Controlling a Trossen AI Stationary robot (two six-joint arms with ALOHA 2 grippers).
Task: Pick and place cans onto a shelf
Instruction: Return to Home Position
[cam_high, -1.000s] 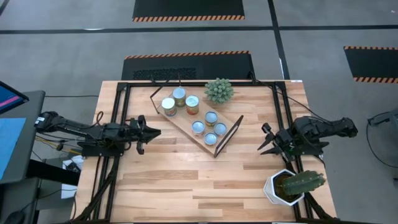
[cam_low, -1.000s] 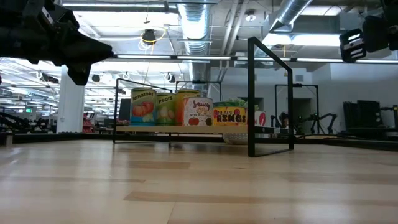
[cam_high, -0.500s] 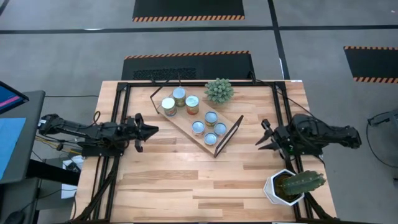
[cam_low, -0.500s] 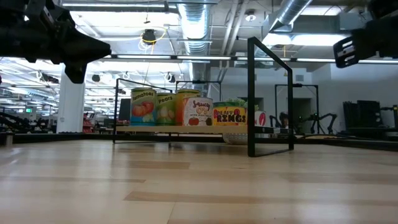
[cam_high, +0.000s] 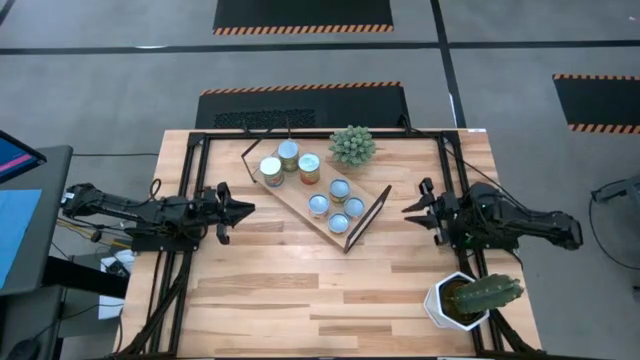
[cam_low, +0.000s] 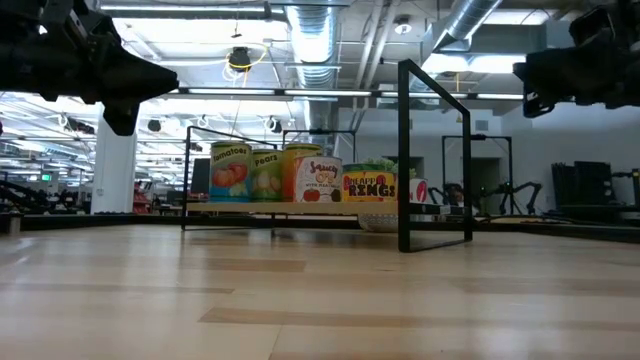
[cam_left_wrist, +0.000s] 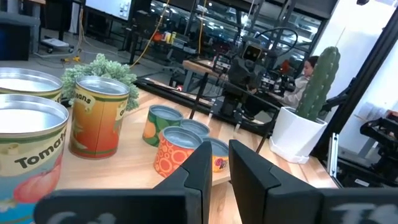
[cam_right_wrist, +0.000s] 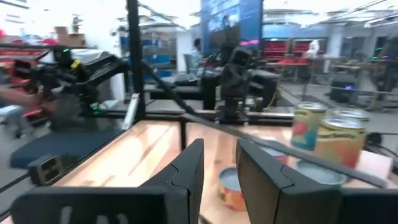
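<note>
Seven cans (cam_high: 303, 182) stand on the shelf (cam_high: 290, 195); a white pot (cam_high: 446, 300) holds a cactus (cam_high: 487, 292). The left gripper (cam_high: 243, 208) and right gripper (cam_high: 412, 203) hover empty, fingers narrowly parted.

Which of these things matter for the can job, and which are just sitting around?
Job:
cans, all seven on the shelf
left gripper and right gripper, both empty

Bystanders:
small green plant
potted cactus

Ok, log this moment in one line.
cans: on shelf | left end effector: empty, beside shelf | right end effector: empty, beside shelf
</note>
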